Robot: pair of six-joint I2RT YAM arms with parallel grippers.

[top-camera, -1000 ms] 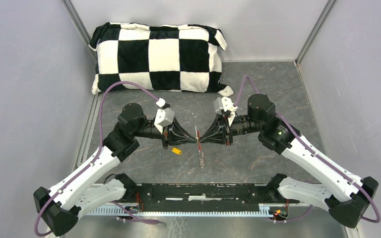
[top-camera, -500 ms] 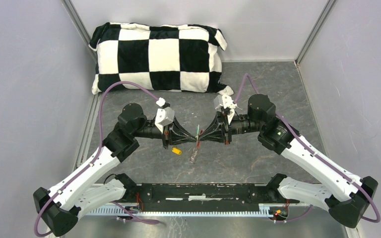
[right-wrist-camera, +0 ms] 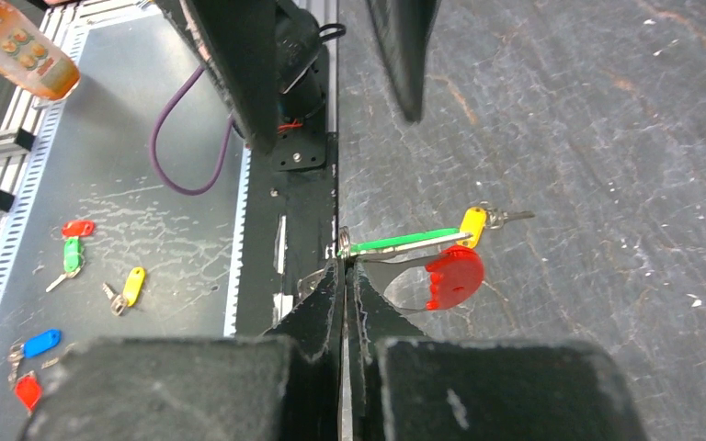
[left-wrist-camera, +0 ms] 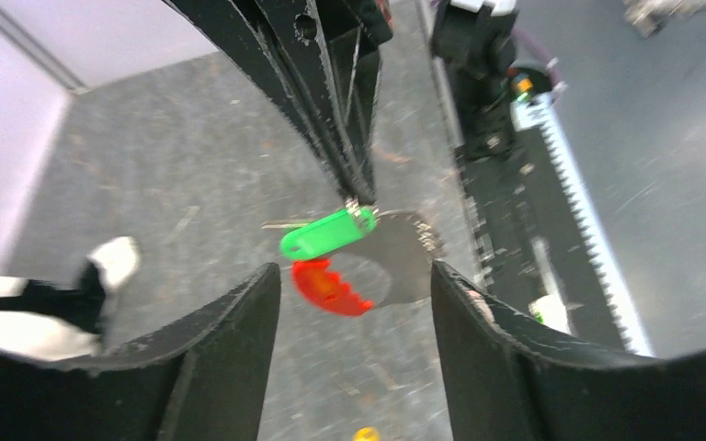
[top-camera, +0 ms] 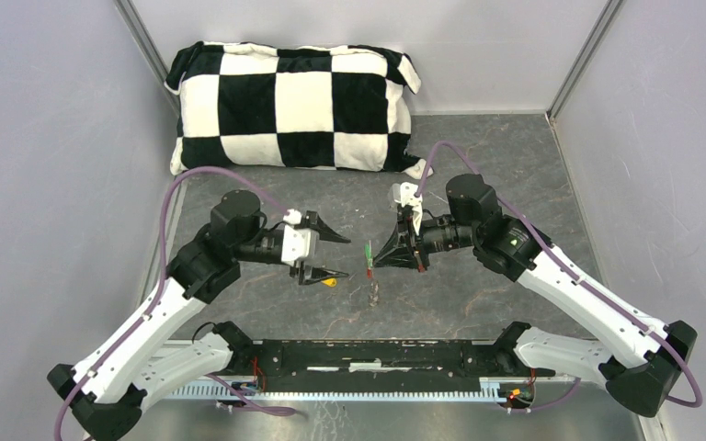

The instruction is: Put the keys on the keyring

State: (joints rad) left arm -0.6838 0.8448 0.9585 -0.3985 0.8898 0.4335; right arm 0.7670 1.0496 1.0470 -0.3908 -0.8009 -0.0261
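My right gripper (top-camera: 377, 263) (right-wrist-camera: 343, 265) is shut on the thin metal keyring (right-wrist-camera: 342, 241) and holds it above the table. The green key (top-camera: 368, 250) (left-wrist-camera: 326, 234) (right-wrist-camera: 404, 241) and the red tag (left-wrist-camera: 331, 287) (right-wrist-camera: 455, 276) hang from the ring. The yellow key (top-camera: 330, 282) (right-wrist-camera: 473, 223) lies on the table below my left gripper; its edge shows in the left wrist view (left-wrist-camera: 365, 434). My left gripper (top-camera: 345, 256) (left-wrist-camera: 357, 274) is open and empty, facing the hanging ring from a short way off.
A black-and-white checkered pillow (top-camera: 294, 106) lies at the back. A black rail (top-camera: 377, 354) runs along the near edge. Several spare coloured keys (right-wrist-camera: 72, 253) lie on the metal shelf beyond the table edge. Grey walls (top-camera: 46, 184) close both sides.
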